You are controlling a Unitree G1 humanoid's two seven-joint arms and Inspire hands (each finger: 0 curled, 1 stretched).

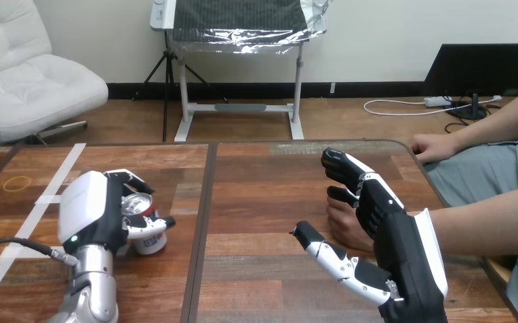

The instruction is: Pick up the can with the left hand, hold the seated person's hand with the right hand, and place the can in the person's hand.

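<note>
No readable text, number or sign anywhere. Some print on the side of the can [151,242] (red and white with a blue patch, partly behind the thumb of the left hand [92,210]), too small and blurred to make out a single letter.
</note>
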